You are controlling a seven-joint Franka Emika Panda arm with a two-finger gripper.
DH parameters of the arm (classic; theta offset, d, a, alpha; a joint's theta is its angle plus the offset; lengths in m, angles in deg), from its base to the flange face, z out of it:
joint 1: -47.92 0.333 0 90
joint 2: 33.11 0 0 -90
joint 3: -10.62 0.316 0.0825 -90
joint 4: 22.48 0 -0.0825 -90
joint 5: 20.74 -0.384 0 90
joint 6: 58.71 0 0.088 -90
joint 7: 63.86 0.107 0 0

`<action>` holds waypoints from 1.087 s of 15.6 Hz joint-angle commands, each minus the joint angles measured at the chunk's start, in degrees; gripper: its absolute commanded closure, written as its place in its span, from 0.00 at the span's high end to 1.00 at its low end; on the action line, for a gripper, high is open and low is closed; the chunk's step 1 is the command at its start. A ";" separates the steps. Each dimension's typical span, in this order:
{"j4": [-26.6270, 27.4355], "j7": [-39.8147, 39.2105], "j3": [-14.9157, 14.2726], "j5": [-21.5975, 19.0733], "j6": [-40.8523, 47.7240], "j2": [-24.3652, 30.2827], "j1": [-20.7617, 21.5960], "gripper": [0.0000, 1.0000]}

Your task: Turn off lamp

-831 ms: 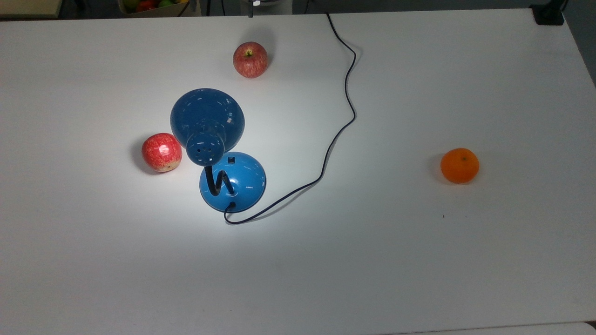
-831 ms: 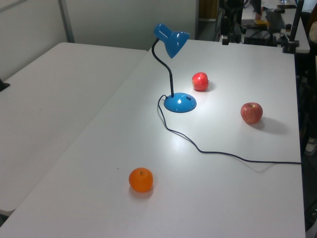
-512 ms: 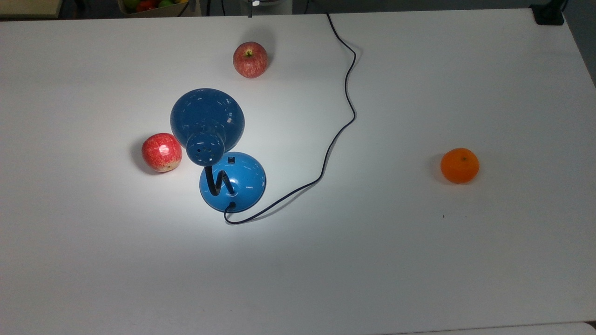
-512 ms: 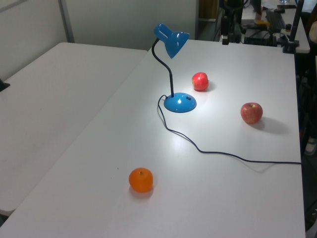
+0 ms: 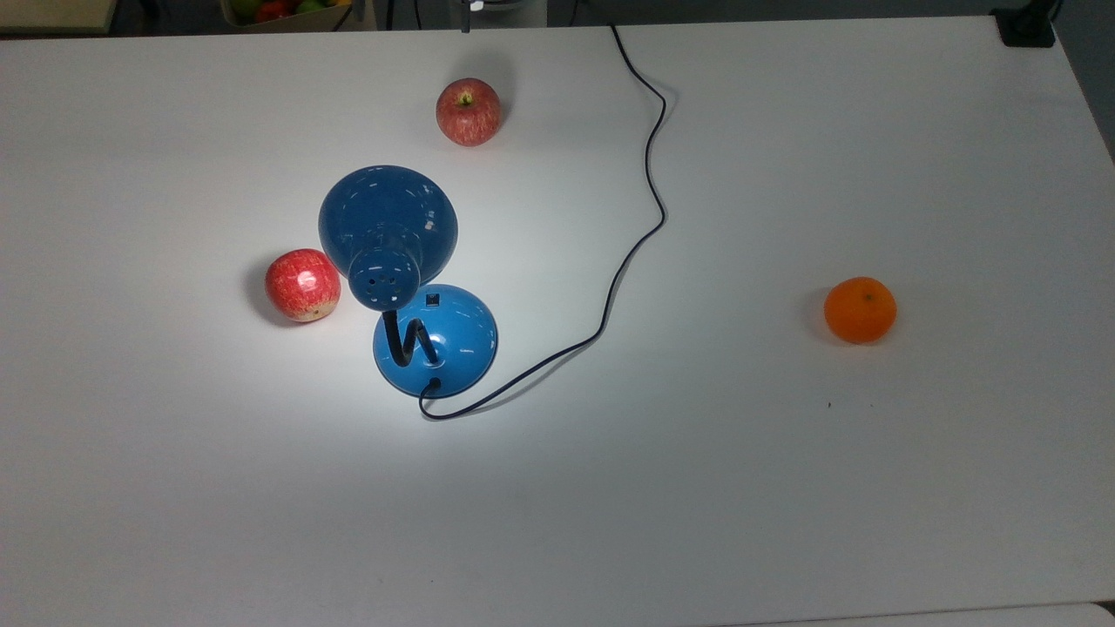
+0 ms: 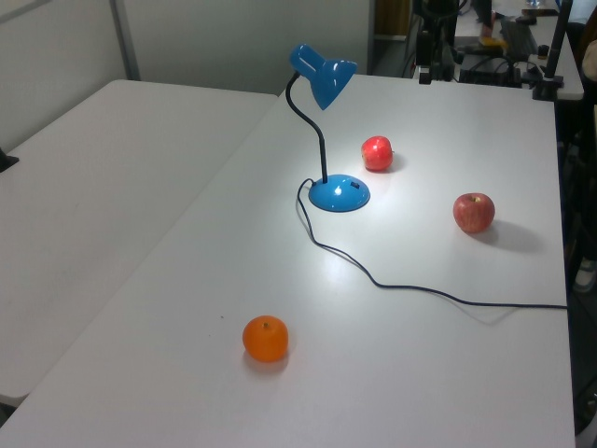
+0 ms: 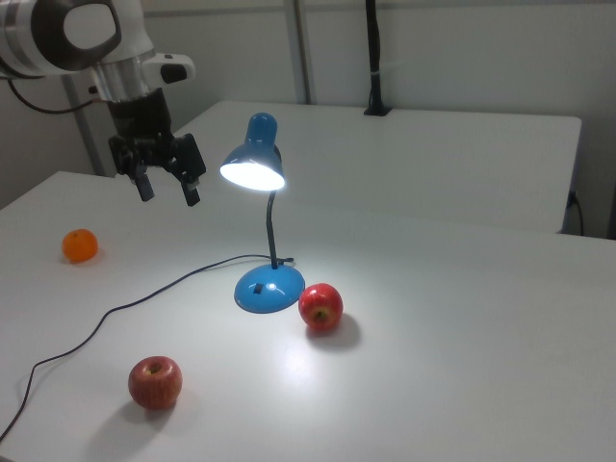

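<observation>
Hanging high in the upper left of the right view, the gripper [image 7: 166, 190] is held with its fingers spread apart and nothing between them, well clear of the lit lamp [image 7: 262, 226].

The open, raised pose is judged to suit a descent onto the small black switch [image 5: 432, 300] on the lamp's round base [image 5: 449, 340], which is not yet touched. The lamp is found left of centre in the top view, its shade [image 5: 388, 218] casting a bright pool on the white table [image 5: 784, 488]; the bulb is seen glowing in the right view. The cord [image 5: 640, 209] is run from the base to the upper edge of the top view. One apple [image 5: 302, 285] is lit just beside the base, a second apple [image 5: 469, 111] lies nearer the upper edge, and an orange [image 5: 860, 309] sits well apart at the right. A bin [image 5: 287, 10] holding what look like fruits is glimpsed at the upper left of the top view.
</observation>
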 commanded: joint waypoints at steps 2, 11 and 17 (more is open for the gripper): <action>-0.12 -0.30 -0.32 0.16 1.94 0.74 -0.13 0.40; -0.03 -0.48 -0.32 -0.11 1.59 0.74 -0.13 0.00; 1.63 -0.48 -0.32 -0.11 -1.38 0.74 -0.22 0.00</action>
